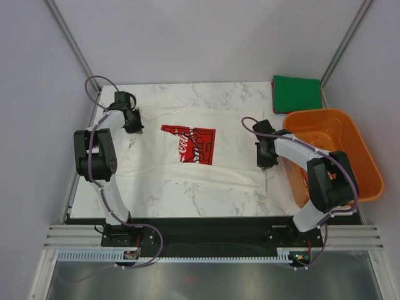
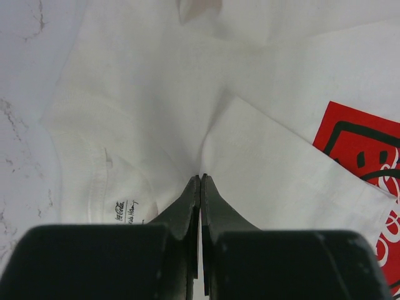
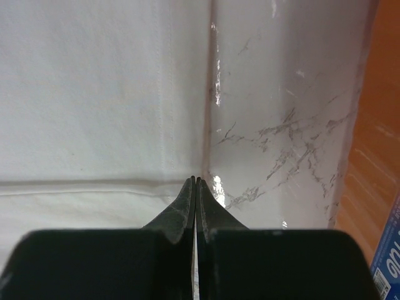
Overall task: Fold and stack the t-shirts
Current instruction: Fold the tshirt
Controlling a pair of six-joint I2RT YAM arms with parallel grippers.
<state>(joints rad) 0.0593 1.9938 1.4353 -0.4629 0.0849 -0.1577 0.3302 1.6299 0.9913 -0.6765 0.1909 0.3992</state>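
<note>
Left fingers (image 2: 184, 212): closed tip to tip, pinching a ridge of the white t-shirt (image 2: 156, 94); creases in the cloth run in to the tips.
Right fingers (image 3: 181, 209): closed tip to tip, down at the shirt's right edge where a hem line meets bare bench (image 3: 281, 125); whether cloth is caught between them cannot be told.
White t-shirt: spread flat across the middle of the bench between the two arms, red print (image 1: 189, 144) facing up near its centre.
Green t-shirt (image 1: 296, 92): folded square, lying at the far right corner, well apart from the white one.
Orange basket (image 1: 359, 150): at the right side of the bench, just beside the right arm, near the green t-shirt.
</note>
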